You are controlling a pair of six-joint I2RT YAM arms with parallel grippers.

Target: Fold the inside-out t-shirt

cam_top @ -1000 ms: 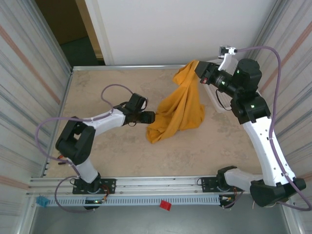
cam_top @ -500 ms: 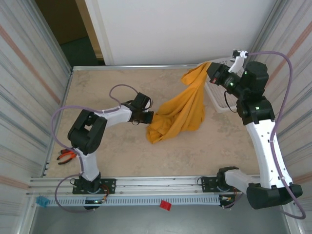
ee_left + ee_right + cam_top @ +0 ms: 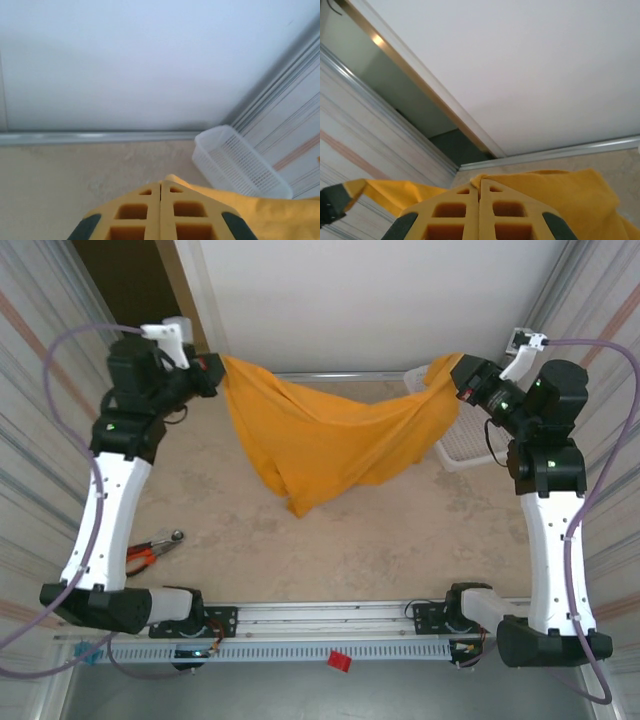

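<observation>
The left gripper (image 3: 214, 370) is clamped shut on one end of the inside-out t-shirt (image 3: 320, 440), and the right gripper (image 3: 458, 377) is clamped shut on the other. The mustard cloth hangs stretched between them, sagging toward the table (image 3: 350, 540). A white basket (image 3: 458, 448) sits near the right gripper.

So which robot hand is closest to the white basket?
The right hand, gripping the t-shirt right beside the white basket. The left hand holds its other end, far off on the opposite side.

Both arms high, wide apart; jaws closed.
</observation>
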